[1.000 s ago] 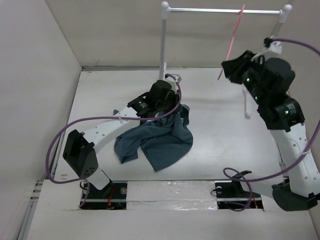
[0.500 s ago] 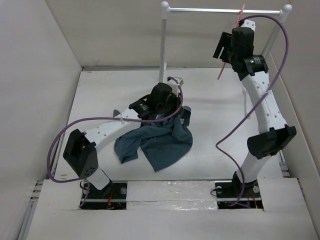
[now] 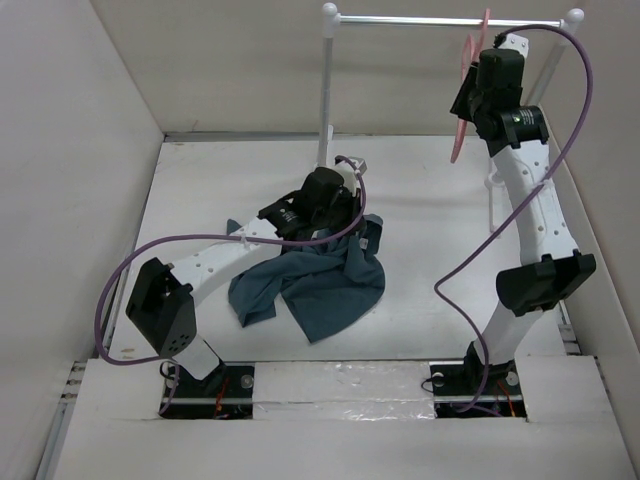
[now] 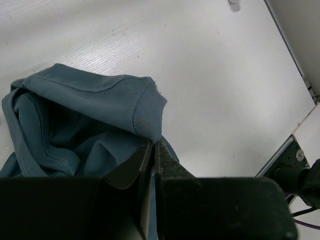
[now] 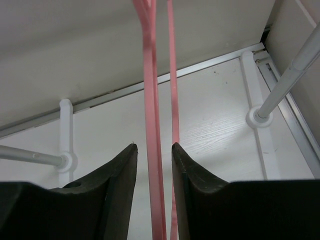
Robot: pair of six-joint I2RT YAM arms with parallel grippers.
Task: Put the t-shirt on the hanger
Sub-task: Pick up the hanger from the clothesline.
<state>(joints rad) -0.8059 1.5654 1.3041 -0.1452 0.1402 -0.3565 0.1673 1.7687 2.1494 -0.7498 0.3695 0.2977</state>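
I see the bench (image 3: pixel 200 180) with the rack (image 3: pixel 440 19) at its back and the t-shirt (image 3: pixel 320 285) crumpled mid-bench. My left arm (image 3: pixel 215 262) reaches low and forward, the left gripper (image 4: pixel 153 145) pinched shut on a shirt edge. My right arm (image 3: pixel 530 200) stretches up to the rail, the right gripper (image 5: pixel 153 150) with its jaws apart, straddling the hanging hanger (image 5: pixel 150 90).

White table (image 3: pixel 200 200), teal t-shirt (image 3: pixel 320 290) crumpled at ctr, rack (image 3: pixel 326 90) standing at back

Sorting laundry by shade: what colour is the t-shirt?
Dark teal t-shirt, clearest in the left wrist view.
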